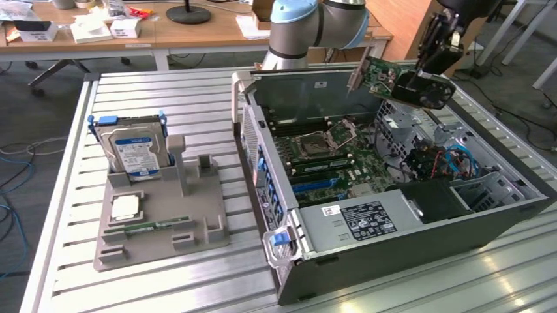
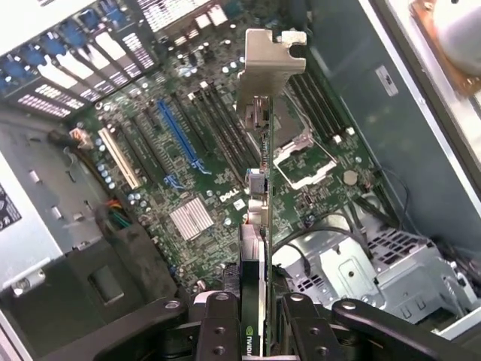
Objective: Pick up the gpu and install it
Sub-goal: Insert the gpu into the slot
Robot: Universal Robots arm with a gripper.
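Hanging over the open case (image 1: 418,251), the gpu (image 1: 380,74), a green board with silver bracket (image 1: 355,76), is pinched by the fingers (image 2: 219,325); its long axis is tilted slightly, bracket pointed to the exterior view's left.

A hard drive (image 1: 132,153) stands upright in a grey tray (image 1: 195,215) beside an open case (image 1: 418,254).

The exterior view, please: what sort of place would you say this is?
Probably a robotics lab: an open computer case on a slatted metal table, a robot arm holding a graphics card above it, office desks behind.
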